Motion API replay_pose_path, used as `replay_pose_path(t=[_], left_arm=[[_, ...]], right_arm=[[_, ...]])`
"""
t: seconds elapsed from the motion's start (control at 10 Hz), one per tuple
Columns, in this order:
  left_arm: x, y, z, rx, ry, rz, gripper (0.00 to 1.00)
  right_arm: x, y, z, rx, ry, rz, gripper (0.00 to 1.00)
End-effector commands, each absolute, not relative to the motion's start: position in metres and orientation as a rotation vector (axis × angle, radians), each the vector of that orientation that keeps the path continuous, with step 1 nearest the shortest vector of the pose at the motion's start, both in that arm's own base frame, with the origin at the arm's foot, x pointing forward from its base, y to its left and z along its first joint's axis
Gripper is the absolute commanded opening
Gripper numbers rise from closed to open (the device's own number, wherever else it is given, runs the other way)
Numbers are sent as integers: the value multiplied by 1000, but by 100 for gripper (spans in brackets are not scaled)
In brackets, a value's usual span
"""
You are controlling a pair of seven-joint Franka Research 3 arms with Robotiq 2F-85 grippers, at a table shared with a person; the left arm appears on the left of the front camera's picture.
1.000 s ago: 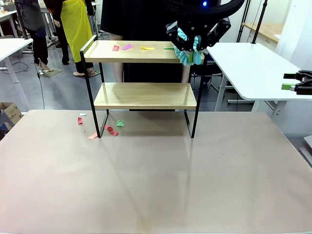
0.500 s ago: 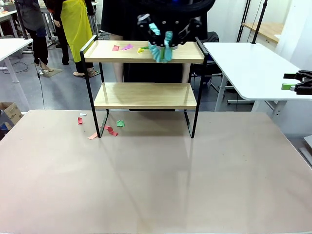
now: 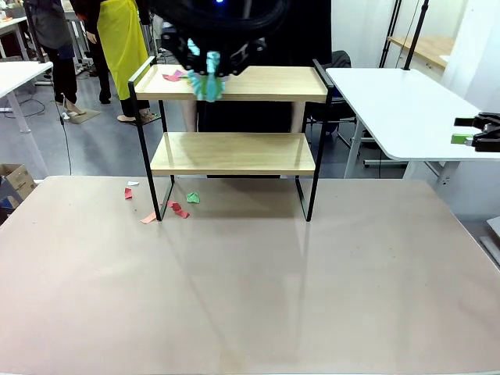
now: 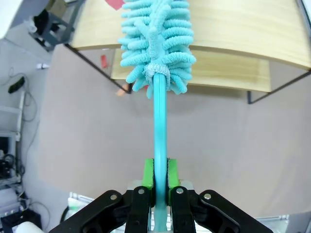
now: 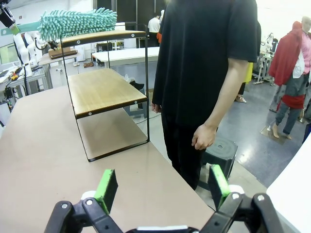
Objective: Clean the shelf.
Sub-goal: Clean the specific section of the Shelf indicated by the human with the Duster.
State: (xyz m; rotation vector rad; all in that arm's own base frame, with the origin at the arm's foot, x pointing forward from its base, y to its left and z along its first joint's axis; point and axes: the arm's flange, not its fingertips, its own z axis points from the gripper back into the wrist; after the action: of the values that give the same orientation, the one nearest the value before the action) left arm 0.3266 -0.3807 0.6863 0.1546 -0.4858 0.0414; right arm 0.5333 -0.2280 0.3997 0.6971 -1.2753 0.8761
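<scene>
The shelf stands just under the duster, its top board beneath the fluffy head. Your left gripper is clamped on the thin handle; the right gripper gapes empty. Sweep too fast and the paper scraps ahead may scatter onto the table.

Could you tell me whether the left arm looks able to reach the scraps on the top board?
Probably yes: the left hand holds its duster at the top board, beside the scraps, with nothing between.
</scene>
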Motion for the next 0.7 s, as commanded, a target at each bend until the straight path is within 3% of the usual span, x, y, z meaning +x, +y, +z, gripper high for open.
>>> replay_pose_path(t=[0.0, 0.4, 0.6], left_arm=[[314, -345, 680, 219, -531, 20, 13], [289, -289, 695, 410, -598, 11, 13], [268, -280, 730, 406, -707, 34, 13]], right_arm=[[534, -226, 403, 693, -1279, 879, 100], [534, -226, 403, 693, -1279, 879, 100], [534, -226, 403, 693, -1279, 879, 100]])
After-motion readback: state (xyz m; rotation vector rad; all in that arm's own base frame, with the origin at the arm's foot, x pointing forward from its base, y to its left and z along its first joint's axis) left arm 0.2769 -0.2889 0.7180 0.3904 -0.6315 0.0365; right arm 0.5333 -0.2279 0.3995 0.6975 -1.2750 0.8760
